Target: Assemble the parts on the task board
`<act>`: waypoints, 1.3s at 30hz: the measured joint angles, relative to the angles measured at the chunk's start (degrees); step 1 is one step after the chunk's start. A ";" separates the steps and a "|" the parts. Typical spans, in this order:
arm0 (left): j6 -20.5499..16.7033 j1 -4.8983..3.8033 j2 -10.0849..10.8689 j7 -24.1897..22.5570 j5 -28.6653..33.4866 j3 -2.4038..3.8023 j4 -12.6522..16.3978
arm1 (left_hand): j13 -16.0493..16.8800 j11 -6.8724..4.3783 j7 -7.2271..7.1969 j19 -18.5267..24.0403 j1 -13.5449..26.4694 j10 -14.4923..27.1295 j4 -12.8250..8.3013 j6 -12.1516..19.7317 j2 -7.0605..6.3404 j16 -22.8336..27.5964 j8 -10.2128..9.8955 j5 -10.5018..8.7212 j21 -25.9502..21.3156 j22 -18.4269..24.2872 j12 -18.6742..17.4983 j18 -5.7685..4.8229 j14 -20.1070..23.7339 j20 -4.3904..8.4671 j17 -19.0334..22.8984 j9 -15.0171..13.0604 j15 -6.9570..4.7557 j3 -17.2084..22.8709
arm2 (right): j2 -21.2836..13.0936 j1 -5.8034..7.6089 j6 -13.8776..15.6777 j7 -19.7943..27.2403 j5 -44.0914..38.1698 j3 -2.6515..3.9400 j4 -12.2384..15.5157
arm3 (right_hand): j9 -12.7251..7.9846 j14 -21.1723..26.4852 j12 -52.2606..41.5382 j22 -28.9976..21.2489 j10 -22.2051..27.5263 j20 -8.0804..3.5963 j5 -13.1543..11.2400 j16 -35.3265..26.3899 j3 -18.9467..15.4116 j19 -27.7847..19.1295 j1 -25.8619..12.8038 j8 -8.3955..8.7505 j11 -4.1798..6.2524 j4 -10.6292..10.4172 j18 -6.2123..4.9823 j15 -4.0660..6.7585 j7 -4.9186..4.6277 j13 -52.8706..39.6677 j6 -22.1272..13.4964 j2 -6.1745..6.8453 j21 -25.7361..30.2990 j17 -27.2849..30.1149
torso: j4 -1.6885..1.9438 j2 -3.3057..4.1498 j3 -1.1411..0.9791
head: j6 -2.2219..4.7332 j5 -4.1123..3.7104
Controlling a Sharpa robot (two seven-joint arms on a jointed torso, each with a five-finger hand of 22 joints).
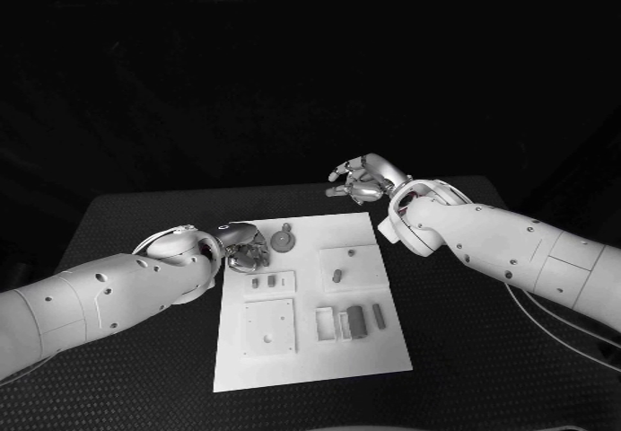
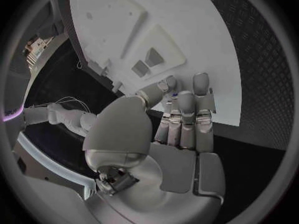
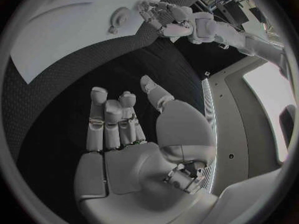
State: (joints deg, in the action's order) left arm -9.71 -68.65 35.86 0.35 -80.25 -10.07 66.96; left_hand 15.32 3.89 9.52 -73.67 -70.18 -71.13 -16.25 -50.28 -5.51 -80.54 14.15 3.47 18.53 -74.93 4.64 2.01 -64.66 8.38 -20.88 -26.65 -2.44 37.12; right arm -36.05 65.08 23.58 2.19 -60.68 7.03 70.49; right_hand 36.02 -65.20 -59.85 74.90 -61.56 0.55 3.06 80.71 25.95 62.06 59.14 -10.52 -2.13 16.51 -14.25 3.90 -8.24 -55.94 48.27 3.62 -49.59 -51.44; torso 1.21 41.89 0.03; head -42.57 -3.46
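The white task board [image 1: 315, 361] lies in the middle of the table. My left hand [image 1: 243, 250] rests at the board's far left corner, next to a round disc part [image 1: 284, 241]. In the left wrist view its thumb curls close to a fingertip of the left hand [image 2: 181, 124], and a small bluish spot [image 2: 176, 94] shows between them. Small grey parts [image 1: 263, 282] stand in a raised block, another grey part [image 1: 336, 276] in the block to the right. My right hand [image 1: 362, 178] hovers past the board's far edge, fingers apart and holding nothing.
Long grey pieces [image 1: 356, 321] lie beside empty white trays near the board's right side, and a square plate [image 1: 269, 327] lies on its left. Black table [image 1: 492, 359] surrounds the board. The right wrist view shows the left hand [image 3: 163, 17] by the disc [image 3: 118, 17].
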 measured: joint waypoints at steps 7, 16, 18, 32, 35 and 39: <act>0.21 -0.01 0.33 0.02 0.16 0.04 0.09 | 0.06 0.17 0.50 0.08 0.00 0.25 0.00 0.86 0.00 0.00 -0.23 -0.34 -0.08 0.00 0.01 0.05 0.19 -0.08 0.00 0.17 0.19 0.00 | -0.05 0.00 -0.03 -0.02 0.00 0.00 0.00 | 0.00 0.00 0.00 0.00 0.00 0.01 0.00 0.00 0.00 -0.01 0.00 0.00 0.00 0.00 0.00 0.00 0.09 0.04 -0.09 0.00 0.00 0.00 | -0.01 -0.03 0.00 | 0.15 0.00; -0.33 0.03 0.77 0.00 0.57 0.03 0.05 | 0.62 0.39 0.17 0.08 -0.23 0.64 -0.16 3.45 -0.23 0.00 -0.85 -0.34 -0.08 0.00 0.40 0.07 0.19 -0.09 -0.14 0.51 0.19 -0.16 | -0.22 0.00 -0.26 -0.03 0.00 0.00 -0.10 | 0.00 0.01 0.00 0.00 0.00 0.02 0.00 0.00 0.00 -0.02 -0.24 0.21 0.00 0.00 0.00 -0.01 0.09 0.04 -0.09 0.24 0.00 0.00 | -0.01 -0.02 0.02 | 0.40 -0.02; -0.49 0.03 0.85 0.00 0.65 0.02 -0.03 | 0.70 0.39 0.12 0.07 -0.47 0.65 -0.16 4.10 -0.47 0.00 -1.07 -0.33 -0.08 0.00 0.40 0.07 0.19 -0.09 -0.16 0.53 0.19 -0.15 | -0.25 0.00 -0.36 -0.04 -0.02 0.00 -0.14 | 0.00 0.01 0.00 0.00 0.00 0.02 0.00 0.00 0.00 -0.02 -0.24 0.21 0.00 0.00 0.00 -0.01 0.09 0.03 -0.09 0.23 0.00 0.00 | -0.01 -0.02 0.05 | 0.41 -0.02; -3.53 0.15 3.84 -0.38 7.63 0.73 -1.24 | 0.54 1.92 1.62 4.16 1.56 5.35 0.87 5.14 -2.61 3.45 -0.51 -0.33 -3.11 0.04 -0.64 0.22 4.29 -1.98 1.16 0.21 1.91 -0.71 | -1.08 -0.01 -2.59 -0.35 -1.84 -0.02 -1.79 | 0.00 0.03 0.07 0.00 0.03 -0.04 0.00 0.00 0.00 0.18 -0.24 0.20 -0.03 0.00 0.00 -0.03 0.11 0.41 -0.11 0.23 0.30 0.22 | -0.02 -0.01 0.05 | 0.99 0.30; -4.64 0.01 4.77 -1.14 14.34 1.83 -1.92 | 0.16 3.20 2.06 8.10 3.21 7.79 1.52 5.03 -2.77 7.56 0.24 -0.33 -6.30 1.49 -0.72 0.22 7.88 -3.39 2.92 -0.12 3.14 -0.75 | -1.37 -0.01 -3.55 -0.52 -2.86 -0.08 -2.39 | 0.03 0.73 2.13 0.00 0.82 0.15 0.00 -1.50 0.23 -1.06 -0.24 0.20 -0.27 0.02 0.01 -0.14 -0.05 2.02 -0.49 0.23 1.51 1.03 | -0.05 -0.04 0.02 | 1.21 0.31; -5.55 -0.29 6.53 -3.01 24.27 2.43 -1.88 | 0.21 3.70 2.13 10.99 4.77 8.40 1.08 4.71 -2.18 11.86 0.88 -0.33 -9.56 3.63 -0.35 0.23 10.35 -4.21 4.67 -0.35 3.78 -2.53 | -2.01 -0.01 -4.94 -0.59 -4.99 -0.34 -2.58 | 0.21 1.40 6.25 -0.89 1.61 1.37 0.00 -5.69 0.72 -2.69 -0.24 0.20 -0.16 -0.07 -0.41 -0.15 -0.36 5.17 -0.74 0.23 3.80 3.66 | -0.02 -0.07 -0.03 | 1.57 0.26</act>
State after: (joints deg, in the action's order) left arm -15.26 -68.94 42.38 -2.66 -55.99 -7.65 65.08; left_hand 15.53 7.59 11.65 -62.69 -65.41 -62.73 -15.16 -45.57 -7.68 -68.68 15.03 3.15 8.97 -71.30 4.29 2.24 -54.31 4.17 -16.21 -27.00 1.34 34.59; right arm -38.06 65.06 18.64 1.59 -65.67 6.69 67.91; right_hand 36.24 -63.80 -53.60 74.02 -59.96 1.92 3.06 75.02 26.66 59.36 58.91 -10.31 -2.30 16.44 -14.65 3.75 -8.60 -50.77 47.53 3.85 -45.80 -47.78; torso 1.19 41.82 0.01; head -41.01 -3.20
